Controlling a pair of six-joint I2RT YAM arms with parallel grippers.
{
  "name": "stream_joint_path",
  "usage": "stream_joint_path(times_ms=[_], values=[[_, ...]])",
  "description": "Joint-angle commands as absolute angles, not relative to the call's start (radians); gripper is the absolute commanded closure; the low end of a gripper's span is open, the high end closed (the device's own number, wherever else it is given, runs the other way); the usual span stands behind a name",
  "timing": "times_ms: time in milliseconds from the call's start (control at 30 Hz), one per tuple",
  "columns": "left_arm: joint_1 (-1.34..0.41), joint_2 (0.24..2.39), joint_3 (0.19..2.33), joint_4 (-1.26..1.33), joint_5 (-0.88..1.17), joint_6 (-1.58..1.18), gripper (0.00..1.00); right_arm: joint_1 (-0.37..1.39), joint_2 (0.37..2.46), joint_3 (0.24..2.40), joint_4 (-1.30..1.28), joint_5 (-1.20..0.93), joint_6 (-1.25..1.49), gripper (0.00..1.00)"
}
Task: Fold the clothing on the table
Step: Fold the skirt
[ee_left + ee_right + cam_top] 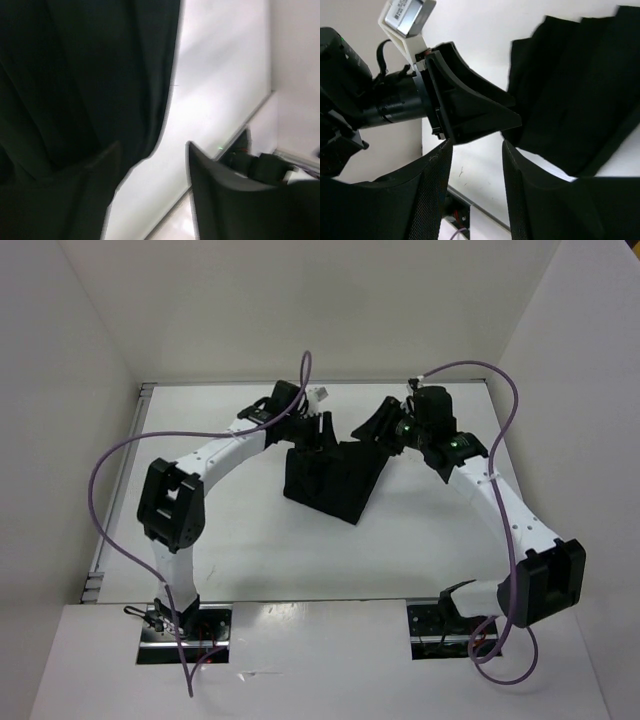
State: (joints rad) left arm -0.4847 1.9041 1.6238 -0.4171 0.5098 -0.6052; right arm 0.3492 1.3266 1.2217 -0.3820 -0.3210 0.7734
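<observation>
**Broad flat white tabletop** (pixel 250 550), seen from above. A thin metal rail (pixel 97 570) runs along its 9 o'clock side, and bare surface surrounds the garment on every side.

**Plain white upright walls** (pixel 300 300) close off the 9, 12 and 3 o'clock sides.

**Soft matte black fabric clothing** (pixel 335 485) lies bunched at the table's centre. Its outline is angular, with long straight ridges, and both grippers partly hide its 12 o'clock edge.

**Left black two-finger gripper** (pixel 318 432) sits at the garment's 11 o'clock corner with its fingers apart. In its wrist view one finger (pixel 230 200) stands clear against the white table. The other merges with the dark cloth, so contact cannot be told.

**Right black two-finger gripper** (pixel 385 428) is at the garment's 1 o'clock. Its fingers (pixel 432 200) are apart, with bare table between them.
</observation>
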Motion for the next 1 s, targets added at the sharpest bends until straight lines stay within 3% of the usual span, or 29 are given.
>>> stream_joint_path(times_ms=[0, 67, 200, 500, 900, 967], values=[[-0.495, 1.934, 1.718, -0.504, 0.384, -0.569, 0.3, 0.33, 1.293, 1.18, -0.407, -0.281, 0.79, 0.5], [-0.505, 1.934, 1.727, -0.531, 0.313, -0.56, 0.25, 0.33, 1.282, 1.166, -0.416, -0.291, 0.799, 0.5], [-0.505, 1.911, 1.738, -0.571, 0.14, -0.549, 0.23, 0.33, 1.261, 1.12, -0.397, -0.311, 0.818, 0.5], [-0.515, 1.982, 1.691, -0.617, 0.097, -0.503, 0.25, 0.33, 1.252, 1.068, -0.387, -0.321, 0.838, 0.5], [-0.525, 1.953, 1.517, -0.558, 0.273, -0.503, 0.44, 0.33, 1.221, 1.026, -0.387, -0.302, 0.856, 0.5], [-0.534, 1.939, 1.508, -0.558, 0.287, -0.503, 0.6, 0.33, 1.221, 1.026, -0.387, -0.302, 0.856, 0.5]])
